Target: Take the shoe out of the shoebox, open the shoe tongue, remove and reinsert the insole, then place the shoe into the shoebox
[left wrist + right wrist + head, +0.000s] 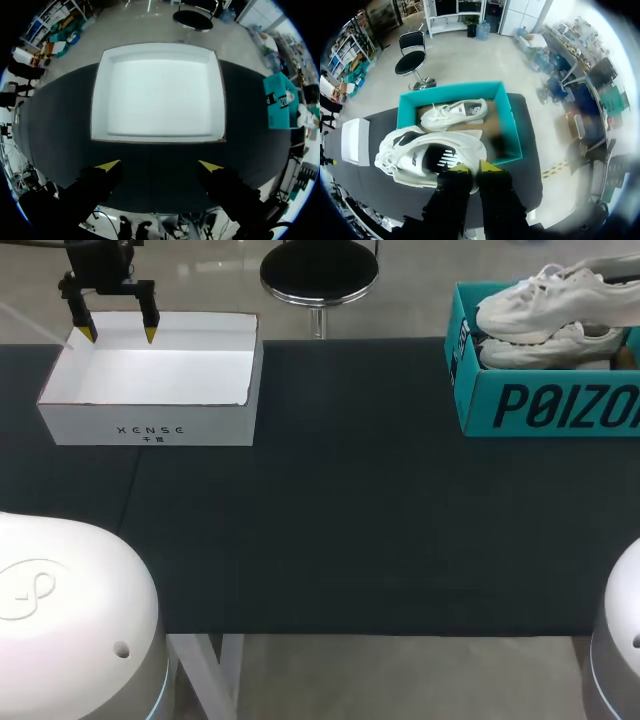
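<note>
A white shoe hangs above the teal shoebox at the table's far right. In the right wrist view my right gripper is shut on the rim of this shoe, which hangs upright over the box's near wall. A second white shoe rests inside the box on brown paper, also seen as the lower shoe from the head view. My left gripper is open at the far left, above the back edge of a white box, with nothing between its fingers.
An open, empty white box stands at the far left; from the left wrist view its rim lies ahead of the fingers. The dark table mat stretches between the two boxes.
</note>
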You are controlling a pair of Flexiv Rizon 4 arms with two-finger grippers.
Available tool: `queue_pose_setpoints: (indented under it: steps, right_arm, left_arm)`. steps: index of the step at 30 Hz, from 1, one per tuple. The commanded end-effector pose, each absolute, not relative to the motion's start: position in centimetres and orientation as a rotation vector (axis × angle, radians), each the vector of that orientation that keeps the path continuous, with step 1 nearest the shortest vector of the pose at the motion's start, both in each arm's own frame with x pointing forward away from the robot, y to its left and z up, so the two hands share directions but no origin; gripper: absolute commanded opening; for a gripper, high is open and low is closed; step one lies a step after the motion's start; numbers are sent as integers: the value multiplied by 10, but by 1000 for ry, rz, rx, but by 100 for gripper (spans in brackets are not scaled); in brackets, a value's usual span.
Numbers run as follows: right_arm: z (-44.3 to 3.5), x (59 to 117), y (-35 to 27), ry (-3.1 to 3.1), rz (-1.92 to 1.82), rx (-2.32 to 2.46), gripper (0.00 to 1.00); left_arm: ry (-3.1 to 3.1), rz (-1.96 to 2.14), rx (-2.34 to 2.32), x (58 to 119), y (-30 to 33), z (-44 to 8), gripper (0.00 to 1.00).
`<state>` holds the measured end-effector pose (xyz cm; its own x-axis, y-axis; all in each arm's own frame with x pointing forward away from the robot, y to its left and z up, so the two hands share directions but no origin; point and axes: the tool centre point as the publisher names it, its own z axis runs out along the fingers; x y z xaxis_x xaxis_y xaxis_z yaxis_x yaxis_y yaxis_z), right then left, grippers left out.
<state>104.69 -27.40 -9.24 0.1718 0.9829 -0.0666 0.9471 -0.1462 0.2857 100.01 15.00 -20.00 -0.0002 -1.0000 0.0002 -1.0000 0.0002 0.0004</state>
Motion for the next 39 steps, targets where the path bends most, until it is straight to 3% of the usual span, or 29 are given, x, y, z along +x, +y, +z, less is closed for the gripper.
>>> queue_pose_setpoints:
  steps: [1, 20, 39]
  right_arm:
    - [-65, 1007, -245, 1793, 273, 2108, 0]
    - [-114, 907, -80, 1841, 336, 2227, 0]
    - [-212, 867, 1, 1794, 419, 2246, 0]
  left_arm:
    - [-2222, 0, 2221, 1000, 150, -200, 100]
    - [-2222, 0, 2221, 1000, 150, -200, 100]
    - [-2222, 0, 2221, 1000, 150, -200, 100]
